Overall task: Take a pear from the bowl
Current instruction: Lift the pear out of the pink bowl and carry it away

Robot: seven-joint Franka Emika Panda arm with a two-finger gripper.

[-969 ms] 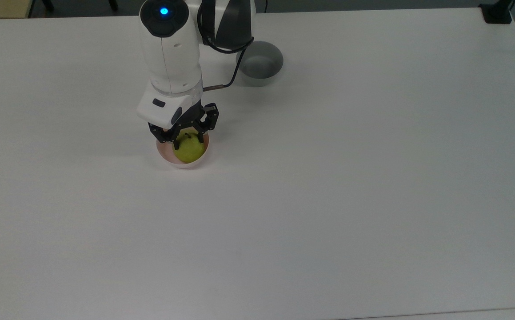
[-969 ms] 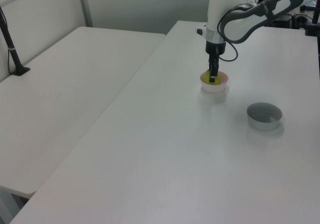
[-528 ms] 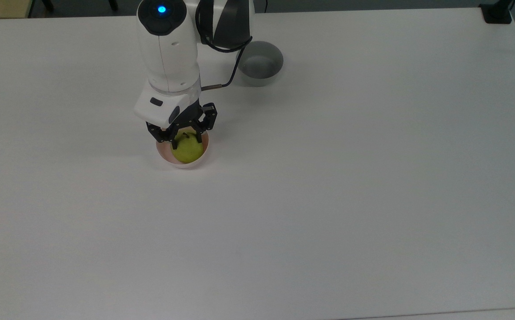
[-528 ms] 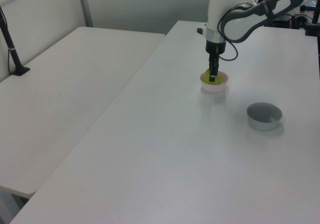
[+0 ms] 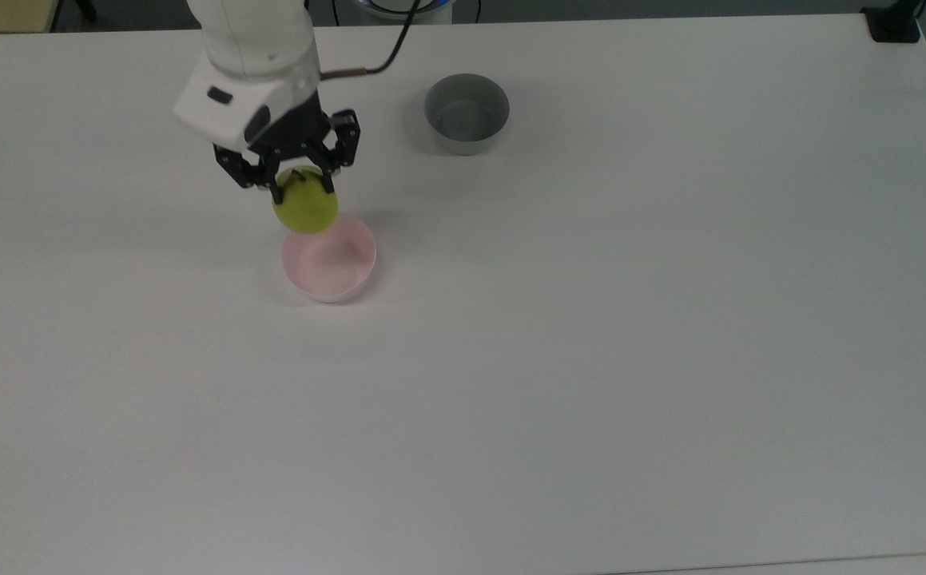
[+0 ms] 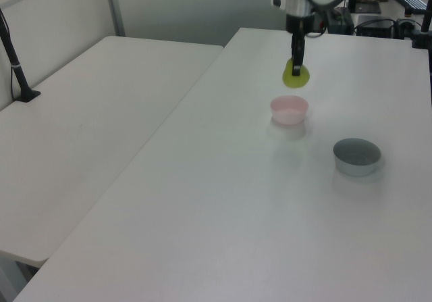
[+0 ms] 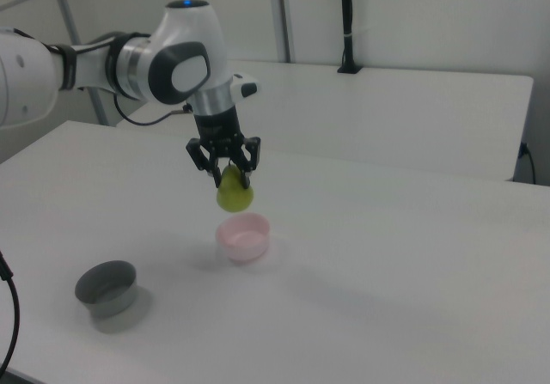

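The black two-finger pincer (image 5: pixel 300 185) grips the small rounded yellow-green pear (image 5: pixel 306 206) by its top, hanging clear above the empty pale pink plastic bowl (image 5: pixel 328 257) toward the white tabletop's (image 5: pixel 590 359) far edge, so the pick-up looks essentially complete.

table: I'm looking at a big plain white tabletop (image 5: pixel 590 359)
on it, further off: small round pale pink plastic bowl (image 5: pixel 328 259), sitting upright
on it, nearer me: a similar-size round grey bowl (image 5: pixel 466 113), well apart from the pink one
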